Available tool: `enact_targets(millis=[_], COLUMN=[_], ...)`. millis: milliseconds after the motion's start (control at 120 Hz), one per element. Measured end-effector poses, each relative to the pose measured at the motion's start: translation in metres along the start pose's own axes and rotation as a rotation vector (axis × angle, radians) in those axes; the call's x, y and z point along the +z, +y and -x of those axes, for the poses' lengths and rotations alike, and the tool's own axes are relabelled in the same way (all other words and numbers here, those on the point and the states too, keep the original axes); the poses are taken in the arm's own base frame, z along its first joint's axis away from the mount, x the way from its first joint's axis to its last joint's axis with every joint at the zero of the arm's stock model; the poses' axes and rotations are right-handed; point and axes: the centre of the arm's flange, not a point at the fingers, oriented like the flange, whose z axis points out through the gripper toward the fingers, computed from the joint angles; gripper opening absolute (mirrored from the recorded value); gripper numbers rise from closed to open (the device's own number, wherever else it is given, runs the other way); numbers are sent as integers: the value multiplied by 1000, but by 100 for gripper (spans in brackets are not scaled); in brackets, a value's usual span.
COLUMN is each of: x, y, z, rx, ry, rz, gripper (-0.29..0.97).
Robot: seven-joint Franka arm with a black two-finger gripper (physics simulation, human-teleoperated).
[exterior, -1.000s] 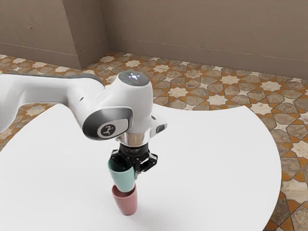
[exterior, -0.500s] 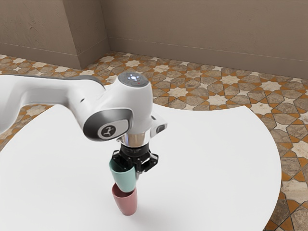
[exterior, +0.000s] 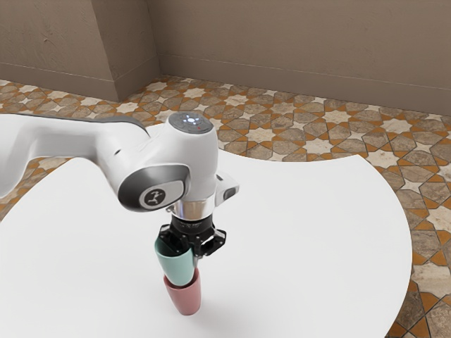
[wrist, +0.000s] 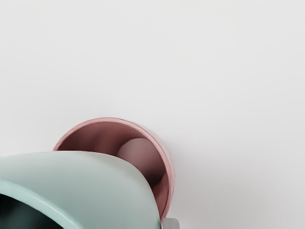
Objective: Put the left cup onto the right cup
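Exterior view: the arm is reaching in from about 9 o'clock and the gripper is clamping the rim of the teal cup. That cup is hanging slightly tilted, its base dipping into the mouth of the pink cup right at its 6 o'clock — the pink one is standing upright on the white table. Wrist view: the teal cup is looming big and blurry just under the hand, covering part of the open mouth of the pink cup — with the white table spreading out beyond them.
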Motion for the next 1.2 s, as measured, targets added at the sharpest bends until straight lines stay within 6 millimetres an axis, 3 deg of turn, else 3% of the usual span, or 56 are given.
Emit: enact_targets(millis=[483,1200], x=[7,24], y=[3,-9], z=[-5,-25], rx=[2,-36], ry=[-8,-34], rz=[3,0], gripper=[-10,-10])
